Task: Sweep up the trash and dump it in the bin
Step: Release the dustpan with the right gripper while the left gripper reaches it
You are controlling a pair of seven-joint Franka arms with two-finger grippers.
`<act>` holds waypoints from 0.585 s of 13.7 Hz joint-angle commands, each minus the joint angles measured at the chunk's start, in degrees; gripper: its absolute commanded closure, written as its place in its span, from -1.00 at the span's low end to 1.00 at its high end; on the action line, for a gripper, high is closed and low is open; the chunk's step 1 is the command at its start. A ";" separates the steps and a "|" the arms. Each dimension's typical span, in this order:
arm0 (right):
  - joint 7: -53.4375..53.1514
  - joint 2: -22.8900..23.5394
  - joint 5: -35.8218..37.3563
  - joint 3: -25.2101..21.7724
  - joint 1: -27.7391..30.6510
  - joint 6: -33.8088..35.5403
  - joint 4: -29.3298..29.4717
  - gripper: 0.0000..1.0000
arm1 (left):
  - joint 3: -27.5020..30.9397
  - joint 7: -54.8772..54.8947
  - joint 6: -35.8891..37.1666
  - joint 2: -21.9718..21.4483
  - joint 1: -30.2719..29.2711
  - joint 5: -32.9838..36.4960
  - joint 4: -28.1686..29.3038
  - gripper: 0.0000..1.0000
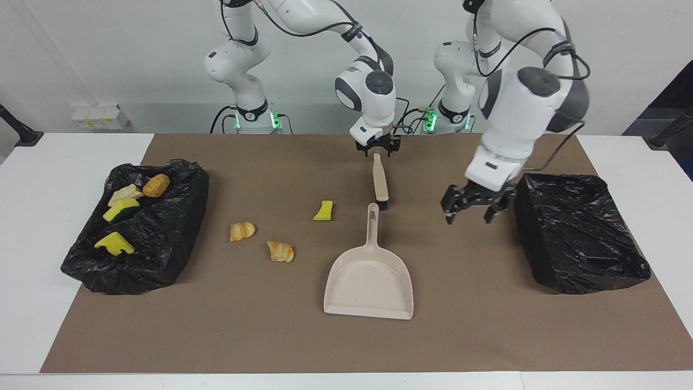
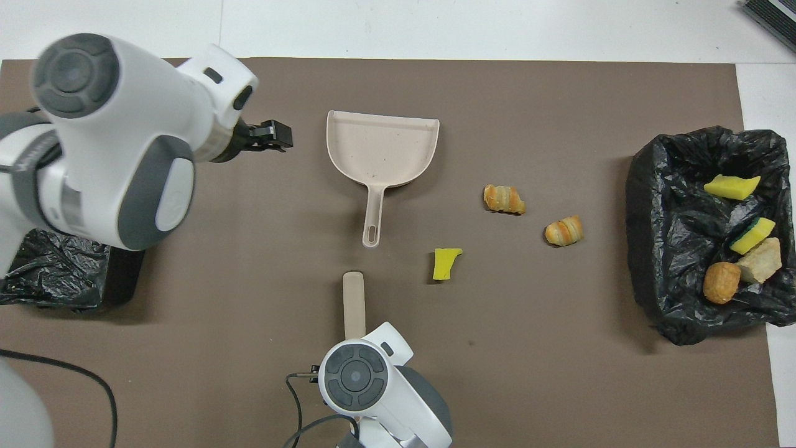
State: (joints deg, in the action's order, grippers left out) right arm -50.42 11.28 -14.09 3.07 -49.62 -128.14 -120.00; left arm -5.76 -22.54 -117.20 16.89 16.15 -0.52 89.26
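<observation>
I see the trash split between the mat and one bin. Three scraps lie loose on the brown mat (image 1: 476, 336): a yellow sponge piece (image 1: 324, 210) just beside the dustpan's handle, and two golden, ridged croissant pastries (image 1: 242, 231) (image 1: 280, 251) farther from the robots, toward the right arm's end. The other four sit in the black-lined bin (image 1: 178, 227) at the right arm's end of the table: a brown bun (image 1: 156, 184), a pale beige chunk (image 1: 125, 193), a green-backed sponge (image 1: 122, 209) and a plain yellow sponge (image 1: 114, 243).

The beige dustpan (image 1: 370, 276) lies flat mid-table, handle toward the robots. The brush (image 1: 381, 184) lies nearer to the robots, its black bristles close to the dustpan's handle tip.

My right gripper (image 1: 378, 147) is at the brush's handle end. I cannot tell whether its fingers pinch it. My left gripper (image 1: 470, 208) hangs with fingers spread and nothing in them, over the mat between the dustpan and the second bin (image 1: 579, 238).
</observation>
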 commanded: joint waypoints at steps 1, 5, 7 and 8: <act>-2.04 -1.62 -1.29 -0.17 0.05 0.16 -1.38 -0.29 | 0.84 -2.59 -3.21 2.62 4.49 0.08 -0.58 -1.00; -3.10 -1.62 -1.20 -0.17 0.05 1.05 -1.03 1.00 | 0.93 -4.79 -5.67 6.40 10.56 0.17 0.04 -1.00; -4.33 -1.53 -1.03 -0.26 0.40 1.75 -0.07 1.00 | 0.84 -4.79 -6.81 6.67 11.09 0.17 1.79 -1.00; -4.34 -1.79 -1.03 -0.34 0.84 3.06 0.37 1.00 | 0.84 -4.71 -7.16 6.67 11.88 0.17 2.58 -1.00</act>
State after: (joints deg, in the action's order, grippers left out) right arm -53.56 10.96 -14.36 2.87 -49.56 -127.55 -119.91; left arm -5.83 -27.00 -122.49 23.94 26.81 -0.52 89.87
